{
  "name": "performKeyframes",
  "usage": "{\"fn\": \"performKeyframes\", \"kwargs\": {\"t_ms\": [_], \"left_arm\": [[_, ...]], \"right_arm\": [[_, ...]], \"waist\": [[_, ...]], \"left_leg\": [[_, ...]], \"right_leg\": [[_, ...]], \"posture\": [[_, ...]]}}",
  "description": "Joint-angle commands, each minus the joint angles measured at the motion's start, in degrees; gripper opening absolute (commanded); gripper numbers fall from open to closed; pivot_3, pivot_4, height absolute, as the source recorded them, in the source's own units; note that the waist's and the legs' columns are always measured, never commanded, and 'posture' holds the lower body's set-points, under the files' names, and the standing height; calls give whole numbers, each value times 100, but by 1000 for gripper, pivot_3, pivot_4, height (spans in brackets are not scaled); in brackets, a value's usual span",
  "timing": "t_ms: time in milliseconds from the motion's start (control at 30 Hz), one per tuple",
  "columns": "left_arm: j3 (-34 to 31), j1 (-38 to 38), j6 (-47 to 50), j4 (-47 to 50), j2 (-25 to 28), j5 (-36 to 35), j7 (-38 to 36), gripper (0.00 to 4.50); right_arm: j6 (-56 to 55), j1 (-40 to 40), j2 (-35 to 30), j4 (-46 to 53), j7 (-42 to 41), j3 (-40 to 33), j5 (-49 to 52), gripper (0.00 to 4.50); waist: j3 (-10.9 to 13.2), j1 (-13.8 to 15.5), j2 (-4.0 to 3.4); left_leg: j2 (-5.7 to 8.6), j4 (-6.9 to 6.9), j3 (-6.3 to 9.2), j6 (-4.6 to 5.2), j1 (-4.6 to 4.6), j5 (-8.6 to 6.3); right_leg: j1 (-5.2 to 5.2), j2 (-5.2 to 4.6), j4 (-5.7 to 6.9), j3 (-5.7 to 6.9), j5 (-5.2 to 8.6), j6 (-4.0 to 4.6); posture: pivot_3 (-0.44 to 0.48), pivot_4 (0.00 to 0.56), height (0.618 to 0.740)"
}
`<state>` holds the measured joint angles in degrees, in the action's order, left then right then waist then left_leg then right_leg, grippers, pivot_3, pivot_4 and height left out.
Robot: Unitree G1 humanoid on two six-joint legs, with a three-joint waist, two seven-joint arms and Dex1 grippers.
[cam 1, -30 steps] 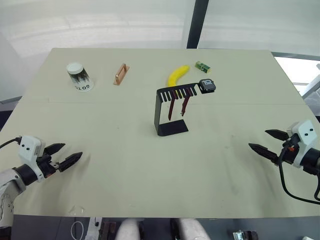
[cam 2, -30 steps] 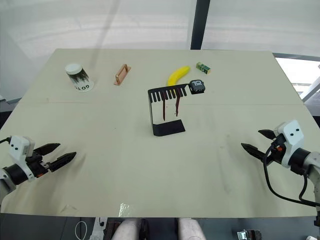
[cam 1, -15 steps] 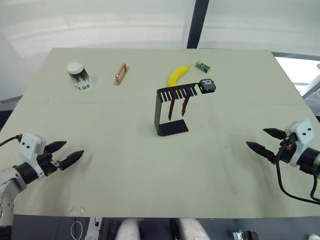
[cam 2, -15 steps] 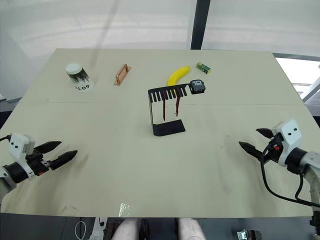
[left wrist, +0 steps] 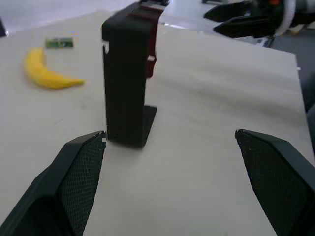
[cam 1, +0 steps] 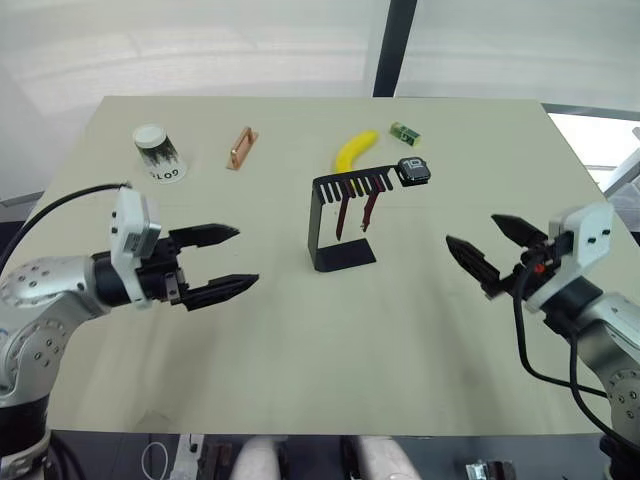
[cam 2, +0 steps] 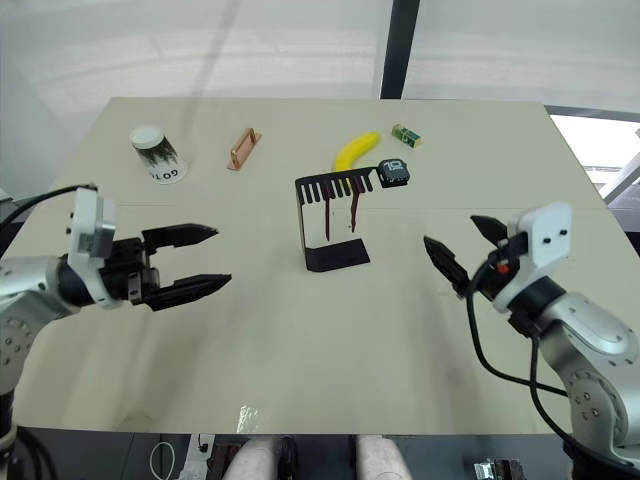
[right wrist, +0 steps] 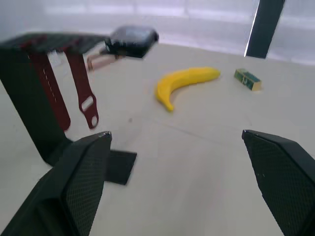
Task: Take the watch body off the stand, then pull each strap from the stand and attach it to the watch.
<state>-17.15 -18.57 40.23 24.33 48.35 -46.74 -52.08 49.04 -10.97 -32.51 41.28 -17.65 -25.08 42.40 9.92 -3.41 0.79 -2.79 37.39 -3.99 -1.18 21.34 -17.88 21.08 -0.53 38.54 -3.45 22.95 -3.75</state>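
The black stand (cam 1: 319, 224) stands upright near the table's middle. The watch body (cam 1: 415, 171) sits on the ring end of its top arm, dark screen up. Two maroon straps (cam 1: 342, 216) (cam 1: 370, 210) hang from the comb slots, also plain in the right wrist view as straps (right wrist: 83, 93) left of the watch body (right wrist: 132, 38). My left gripper (cam 1: 245, 257) is open, hovering left of the stand and facing its upright (left wrist: 125, 83). My right gripper (cam 1: 470, 230) is open, hovering to the stand's right. Both are empty and apart from the stand.
Along the far side lie a white paper cup (cam 1: 158, 153), a copper-coloured handle bar (cam 1: 241, 147), a yellow banana (cam 1: 355, 150) and a small green box (cam 1: 405, 132). The banana and box sit just behind the stand.
Both arms have lifted from the table's near corners and swung inward toward the stand, the left from the left, the right from the right. Both grippers stay open.
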Motion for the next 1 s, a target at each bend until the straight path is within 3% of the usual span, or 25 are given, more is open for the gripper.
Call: {"fn": "performKeyframes", "kwargs": {"t_ms": [33,200,600,1000], "left_arm": [[328,-504,-3,-12,-82,-59,-24,4479],[804,-1135,-321,-384,-297,281,-136,4479],[910,-1674,-524,-803,-580,570,-35,4479],[891,-1675,-536,-746,-610,678,25,4479]], "right_arm": [[686,-686,110,495,1039,85,486,4500],[1250,-1650,368,446,1784,340,1148,4500],[1705,-2321,816,97,2969,1037,875,4500],[1683,-2841,1068,-501,3103,1322,196,4500]], "waist": [[0,2,0],[0,-4,0],[0,-18,0],[0,-28,0]], "left_leg": [[-1,1,1,-1,1,1],[-1,15,1,-2,25,2],[-4,56,20,0,78,0],[-3,60,23,1,96,1]], "right_leg": [[3,2,1,0,0,0],[30,1,14,-2,0,0],[66,0,35,6,0,0],[88,-2,49,7,0,0]], "posture": [[0,150,740],[0,150,740],[0,150,740],[0,150,740]]}}
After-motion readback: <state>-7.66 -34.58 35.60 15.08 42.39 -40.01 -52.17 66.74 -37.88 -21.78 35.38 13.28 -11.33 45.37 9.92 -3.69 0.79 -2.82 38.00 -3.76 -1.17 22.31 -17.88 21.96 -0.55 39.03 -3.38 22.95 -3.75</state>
